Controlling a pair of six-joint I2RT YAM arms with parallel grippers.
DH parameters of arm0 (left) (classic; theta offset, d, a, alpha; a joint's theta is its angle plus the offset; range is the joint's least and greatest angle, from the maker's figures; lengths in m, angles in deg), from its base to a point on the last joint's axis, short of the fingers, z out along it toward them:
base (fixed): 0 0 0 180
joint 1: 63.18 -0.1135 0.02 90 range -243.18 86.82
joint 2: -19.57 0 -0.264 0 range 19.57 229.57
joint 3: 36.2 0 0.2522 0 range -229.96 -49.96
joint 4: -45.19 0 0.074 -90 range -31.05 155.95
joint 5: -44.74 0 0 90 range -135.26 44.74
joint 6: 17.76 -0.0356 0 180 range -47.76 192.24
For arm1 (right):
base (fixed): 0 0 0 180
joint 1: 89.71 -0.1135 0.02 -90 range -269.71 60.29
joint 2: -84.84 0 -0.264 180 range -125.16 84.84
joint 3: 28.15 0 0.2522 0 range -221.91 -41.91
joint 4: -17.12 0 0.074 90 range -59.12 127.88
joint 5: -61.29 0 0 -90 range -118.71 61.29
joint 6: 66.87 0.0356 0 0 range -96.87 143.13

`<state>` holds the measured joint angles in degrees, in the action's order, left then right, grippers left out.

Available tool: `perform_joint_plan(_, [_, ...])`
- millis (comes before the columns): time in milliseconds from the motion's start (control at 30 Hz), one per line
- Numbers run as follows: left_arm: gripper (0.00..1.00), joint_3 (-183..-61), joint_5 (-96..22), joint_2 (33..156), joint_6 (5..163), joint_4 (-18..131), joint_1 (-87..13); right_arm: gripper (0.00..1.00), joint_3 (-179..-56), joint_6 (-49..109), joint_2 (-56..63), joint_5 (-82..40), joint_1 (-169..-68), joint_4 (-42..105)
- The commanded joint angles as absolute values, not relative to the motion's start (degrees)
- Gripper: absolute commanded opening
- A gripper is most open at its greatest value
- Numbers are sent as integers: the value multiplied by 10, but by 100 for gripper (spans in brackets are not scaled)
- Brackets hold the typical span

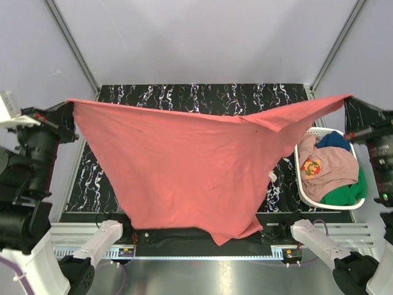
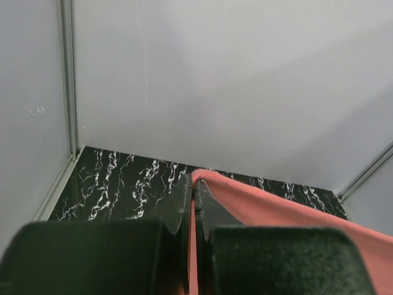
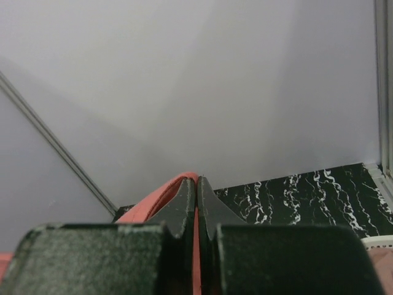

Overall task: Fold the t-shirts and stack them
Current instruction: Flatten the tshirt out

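A coral-red t-shirt (image 1: 190,166) hangs stretched wide above the black marbled table (image 1: 184,95). My left gripper (image 1: 70,106) is shut on its left corner, my right gripper (image 1: 349,98) on its right corner. In the left wrist view the red cloth (image 2: 258,206) runs off to the right from the pinched jaws of the left gripper (image 2: 194,184). In the right wrist view the red hem (image 3: 153,196) curves away left from the right gripper (image 3: 196,184). A dusty pink t-shirt (image 1: 325,169) with a cartoon print, a dark blue one (image 1: 334,141) and a green one (image 1: 347,193) lie in the basket.
A white plastic laundry basket (image 1: 302,184) stands at the table's right edge, under the raised shirt's right end. Grey walls with metal posts (image 1: 73,46) enclose the table. The arm bases (image 1: 101,243) sit along the near edge.
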<state>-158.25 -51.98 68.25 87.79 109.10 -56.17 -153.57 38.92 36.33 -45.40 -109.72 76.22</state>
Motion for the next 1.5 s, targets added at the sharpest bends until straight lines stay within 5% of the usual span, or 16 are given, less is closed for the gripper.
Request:
perform_joint_plan(0, [0,-1588,-541,626,885,1044,-564,0,-1574,411,440,-422,-1093,768])
perform_joint_plan(467, [0,-1587,-535,535,935,1085,-583,0,-1637,444,528,-415,-1093,842])
perform_joint_plan(767, [0,-1554,-593,696,870,1025,-581,0,-1556,237,341,-514,-1105,649])
perform_joint_plan(1133, [0,-1280,-609,888,813,678,-609,0,-1356,105,38,-383,-1079,333])
perform_joint_plan(1467, [0,-1337,-512,1154,825,558,-713,0,-1393,133,-260,-300,-1015,164])
